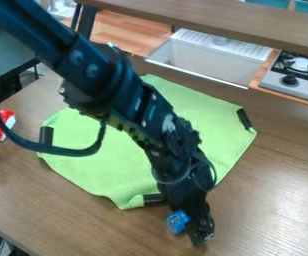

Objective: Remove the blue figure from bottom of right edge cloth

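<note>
Black gripper (197, 234) hangs at 5 o'clock; 1 blue figure (177, 222) is just beside it, off the green cloth (110, 170); cannot tell whether the gripper is open or closed

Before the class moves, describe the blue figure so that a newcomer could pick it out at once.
Find the green cloth on the wooden table, then the black clip at its corner nearest the camera. Just off that corner, beside the black gripper, is the small blue figure. Its bright blue sets it apart from the black clip and gripper.
</note>
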{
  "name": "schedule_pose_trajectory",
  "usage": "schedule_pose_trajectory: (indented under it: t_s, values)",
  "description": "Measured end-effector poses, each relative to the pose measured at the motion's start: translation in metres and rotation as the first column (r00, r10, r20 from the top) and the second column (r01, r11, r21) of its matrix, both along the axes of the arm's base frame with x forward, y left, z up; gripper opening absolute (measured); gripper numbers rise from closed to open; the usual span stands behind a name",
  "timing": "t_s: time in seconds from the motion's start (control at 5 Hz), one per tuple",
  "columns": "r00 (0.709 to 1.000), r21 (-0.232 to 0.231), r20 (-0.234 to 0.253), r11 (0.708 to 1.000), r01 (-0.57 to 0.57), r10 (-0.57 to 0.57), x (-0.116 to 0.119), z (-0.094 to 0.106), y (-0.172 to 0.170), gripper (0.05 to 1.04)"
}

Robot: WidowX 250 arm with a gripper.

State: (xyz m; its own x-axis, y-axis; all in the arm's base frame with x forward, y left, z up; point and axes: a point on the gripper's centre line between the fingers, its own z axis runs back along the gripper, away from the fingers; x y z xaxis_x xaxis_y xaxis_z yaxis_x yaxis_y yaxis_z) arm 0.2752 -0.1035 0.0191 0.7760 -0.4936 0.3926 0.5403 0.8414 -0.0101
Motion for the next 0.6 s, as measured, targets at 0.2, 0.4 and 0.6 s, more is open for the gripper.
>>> schedule_pose_trajectory:
  t_s: [0.2, 0.4, 0.6]
  values:
    - [0.999, -0.12, -0.015, 0.992, -0.05, 0.048, 0.007, 0.03, 0.006, 1.0]
    - [0.996, -0.206, -0.028, 0.975, -0.087, 0.083, 0.011, 0.061, 0.014, 1.0]
    - [0.994, -0.264, -0.075, 0.96, -0.093, 0.076, 0.011, 0.091, 0.027, 1.0]
